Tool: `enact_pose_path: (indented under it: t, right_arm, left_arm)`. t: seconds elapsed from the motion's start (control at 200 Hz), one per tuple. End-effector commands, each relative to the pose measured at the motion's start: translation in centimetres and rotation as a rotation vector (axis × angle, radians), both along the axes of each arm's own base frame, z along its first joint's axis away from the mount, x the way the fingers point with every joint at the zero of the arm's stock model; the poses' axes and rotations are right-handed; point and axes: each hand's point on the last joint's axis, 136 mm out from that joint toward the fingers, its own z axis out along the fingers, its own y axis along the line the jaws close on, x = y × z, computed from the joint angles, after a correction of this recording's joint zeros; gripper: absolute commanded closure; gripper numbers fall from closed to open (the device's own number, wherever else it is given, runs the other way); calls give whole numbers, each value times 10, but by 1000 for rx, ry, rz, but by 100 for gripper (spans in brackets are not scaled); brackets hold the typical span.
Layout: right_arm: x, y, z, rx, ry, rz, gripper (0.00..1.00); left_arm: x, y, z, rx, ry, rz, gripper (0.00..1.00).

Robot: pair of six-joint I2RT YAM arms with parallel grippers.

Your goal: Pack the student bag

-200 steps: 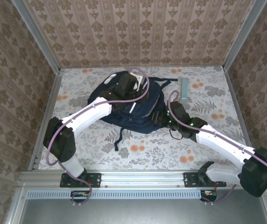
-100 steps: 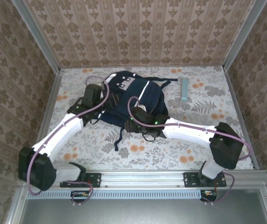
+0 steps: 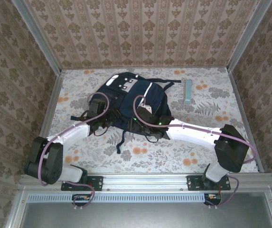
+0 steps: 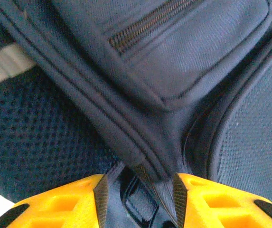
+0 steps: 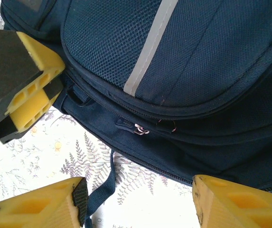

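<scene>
From above, the student bag [image 3: 131, 97] lies in the middle of the desk [image 3: 202, 118], a little toward the far side. Its long axis runs left to right, and its near side faces both arms. The left tool [image 3: 102, 124] sits at the bag's near-left corner and the right tool [image 3: 138, 126] at the middle of its near edge, so the bag lies just beyond both. A slim pale blue item [image 3: 187, 91] rests on the desk right of the bag, apart from it.

On the left wrist, the yellow fingers [image 4: 79, 202] stand partly apart with a fold of navy fabric running down between them. A pocket zipper [image 4: 145, 28] slants across above. The fold seems to lean on the right-hand finger, but I cannot tell whether it is pinched or only lying there.

On the right wrist, the tool is spread wide and holds nothing. The white stripe [image 5: 147, 52] climbs away from it. A zipper pull [image 5: 140, 129] sits on the bag's near seam, straight ahead of the gap between the fingers. That seam runs left to right across the line of approach. A strap [image 5: 105, 190] trails onto the desk between the fingers, and the left tool [image 5: 31, 85] shows at the left. The right tool looks better placed for that pull.
</scene>
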Motion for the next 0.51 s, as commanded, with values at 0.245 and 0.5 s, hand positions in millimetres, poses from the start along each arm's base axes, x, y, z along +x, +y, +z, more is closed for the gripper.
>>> enact_pose_path:
  t: [0.245,0.5]
  right_arm:
    - [2,-11,8,-5,-11,-38,37]
    - [2,-14,6,-17,-12,-42,35]
  left_arm:
    - [19,8,1,-66,-7,107,60]
    - [15,14,-10,-71,54,173,55]
